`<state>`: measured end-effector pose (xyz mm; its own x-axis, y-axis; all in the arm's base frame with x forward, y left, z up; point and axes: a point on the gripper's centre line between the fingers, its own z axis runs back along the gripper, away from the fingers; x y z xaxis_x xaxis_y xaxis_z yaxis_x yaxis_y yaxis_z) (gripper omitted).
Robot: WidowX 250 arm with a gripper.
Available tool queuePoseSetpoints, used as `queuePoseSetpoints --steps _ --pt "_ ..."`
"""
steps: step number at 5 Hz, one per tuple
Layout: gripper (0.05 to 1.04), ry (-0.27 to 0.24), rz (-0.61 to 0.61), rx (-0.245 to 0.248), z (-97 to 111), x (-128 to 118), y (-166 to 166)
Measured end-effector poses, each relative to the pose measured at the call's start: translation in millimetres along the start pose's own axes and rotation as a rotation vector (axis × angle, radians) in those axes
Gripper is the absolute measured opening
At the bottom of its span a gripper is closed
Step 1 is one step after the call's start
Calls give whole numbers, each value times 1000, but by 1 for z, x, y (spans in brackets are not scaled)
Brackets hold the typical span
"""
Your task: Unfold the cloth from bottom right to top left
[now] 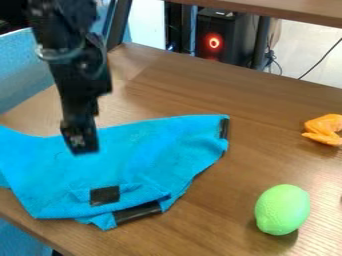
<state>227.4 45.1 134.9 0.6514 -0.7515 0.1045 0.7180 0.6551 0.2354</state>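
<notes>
Blue cloth point(153, 145), partly folded, on a wooden table point(267, 95). The cloth occupies the left and middle of the surface and runs out of view at the left; its near portion is rumpled into overlapping layers, with a square dark patch point(105, 196) on top and a dark strip point(137, 212) just beside it along the near border. A second dark strip point(224, 128) marks the far right corner. The black gripper point(81, 142) hangs at the far left part of the cloth, pointing down; whether it is wide or narrow cannot be told, but it does not touch the fabric. A green oval object point(282, 210) lies to the near right, well apart from the cloth, and an orange object point(324, 129) at the far right. Unfolding appears incomplete, and the next step probably calls for a grasp on the loose upper layer at the near right. Principal risks: a grasp set too deep could catch both layers and drag the whole cloth; one set too shallow could slip off the limp fabric; a pull set too low could bunch the layers, and one carried too far could send fabric over the left table edge.
</notes>
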Motion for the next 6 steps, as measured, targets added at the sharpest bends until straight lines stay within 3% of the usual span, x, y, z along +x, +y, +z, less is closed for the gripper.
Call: queuePoseSetpoints --steps 1,2,3,6 --pt "1000 -19 -83 -32 -9 5 -15" --pt "1000 -82 -147 -69 -13 9 -20" --pt "1000 -101 -167 -137 -19 11 -28" --pt "1000 -81 -209 -161 -35 6 -44"
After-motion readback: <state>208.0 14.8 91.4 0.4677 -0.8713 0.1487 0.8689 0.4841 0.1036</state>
